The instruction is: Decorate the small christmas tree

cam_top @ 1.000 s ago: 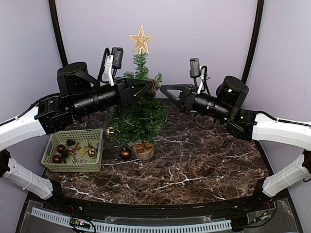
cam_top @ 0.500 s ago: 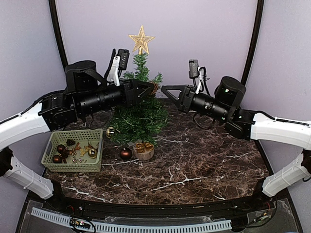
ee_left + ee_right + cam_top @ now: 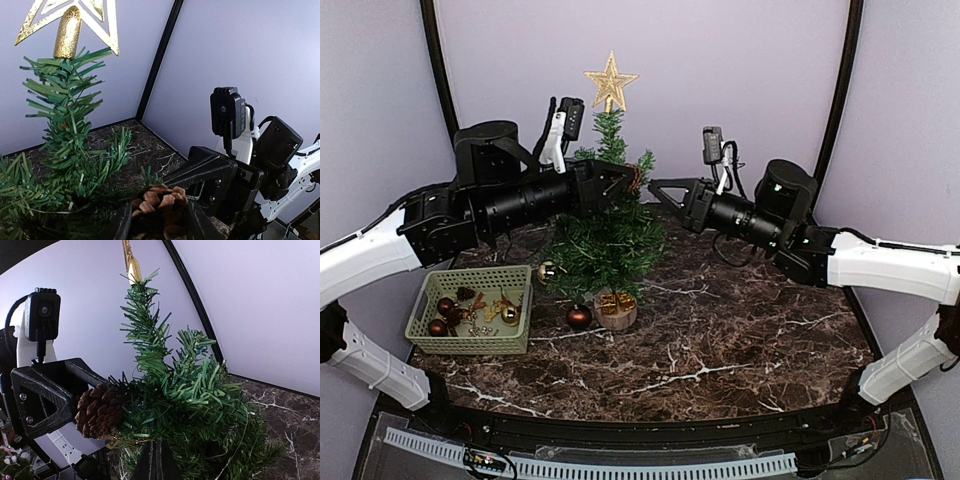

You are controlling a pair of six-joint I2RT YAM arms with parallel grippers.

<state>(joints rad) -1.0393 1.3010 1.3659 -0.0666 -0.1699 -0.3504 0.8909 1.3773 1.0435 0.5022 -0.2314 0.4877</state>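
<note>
The small christmas tree [image 3: 605, 245] stands on a wooden stump base [image 3: 616, 320] at the table's back middle, with a gold star [image 3: 611, 80] on top. My left gripper [image 3: 628, 182] grips a brown pinecone [image 3: 160, 205], held against the tree's upper right branches. Both left fingers [image 3: 122, 226] press the cone's sides. My right gripper [image 3: 655, 186] is shut, with its tips [image 3: 156, 444] just right of the pinecone [image 3: 100, 410]. A thin gold thread [image 3: 125, 441] runs from the cone to those tips; whether they pinch it I cannot tell.
A green basket [image 3: 470, 348] at the front left holds brown and gold baubles and small ornaments. A gold ball [image 3: 547, 271] hangs on the tree's left; a brown ball [image 3: 579, 317] lies by the base, and a gold gift box [image 3: 617, 302] sits there.
The left arm has shifted a little right with the pinecone. The right gripper has edged left toward the tree. Both jaws stayed as they were.
</note>
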